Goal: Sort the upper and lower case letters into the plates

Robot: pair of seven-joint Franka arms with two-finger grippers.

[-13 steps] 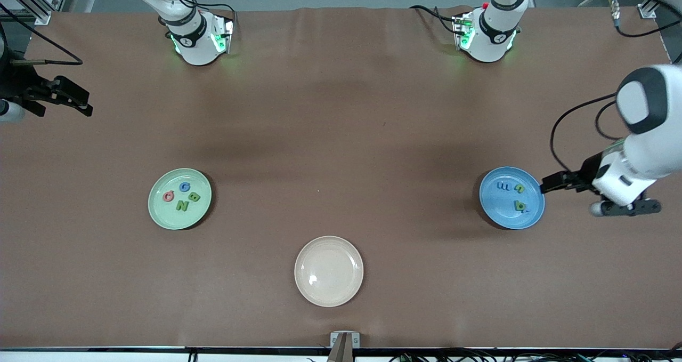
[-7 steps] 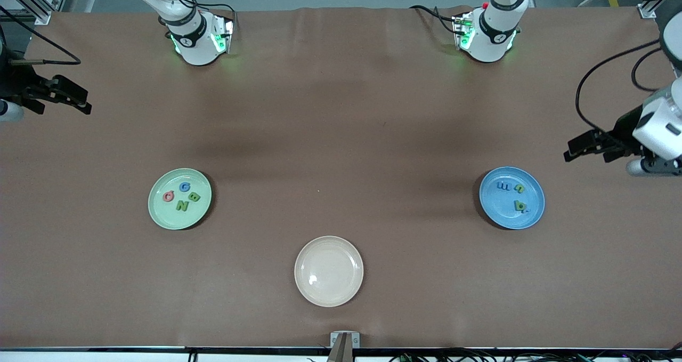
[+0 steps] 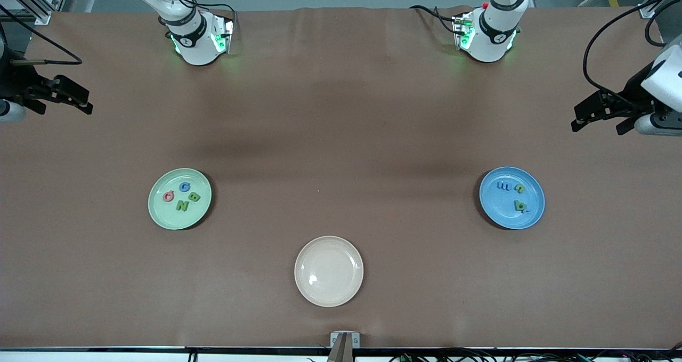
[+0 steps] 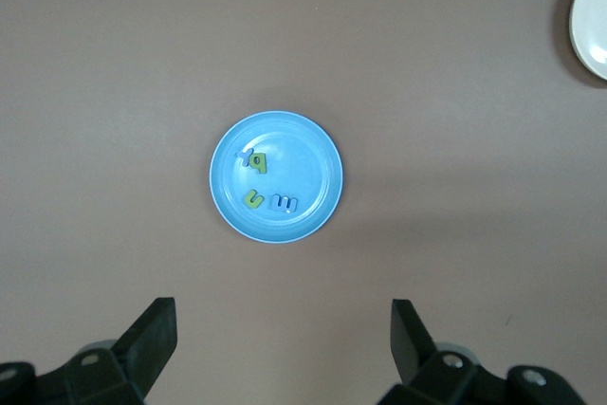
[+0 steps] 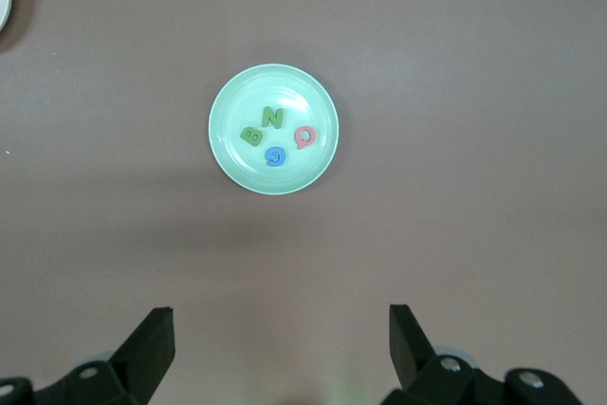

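— Where are the letters sitting?

— Four big letters are lying in the mint green plate (image 3: 179,198), toward the right arm's end of the desk (image 3: 341,138). The small letters are lying in the blue plate (image 3: 511,197), toward the left arm's end.

— And the claws?

— The left claw (image 3: 597,118) and right claw (image 3: 69,96) are hanging over the desk's ends, fingers apart, holding nothing. A cream plate (image 3: 329,271) is sitting nearest the camera.

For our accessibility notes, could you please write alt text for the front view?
Three plates sit on a brown table: a mint green plate holding four letters, a blue plate holding lowercase letters, and an empty cream plate nearest the camera. The left claw and right claw hang open at the table's ends.
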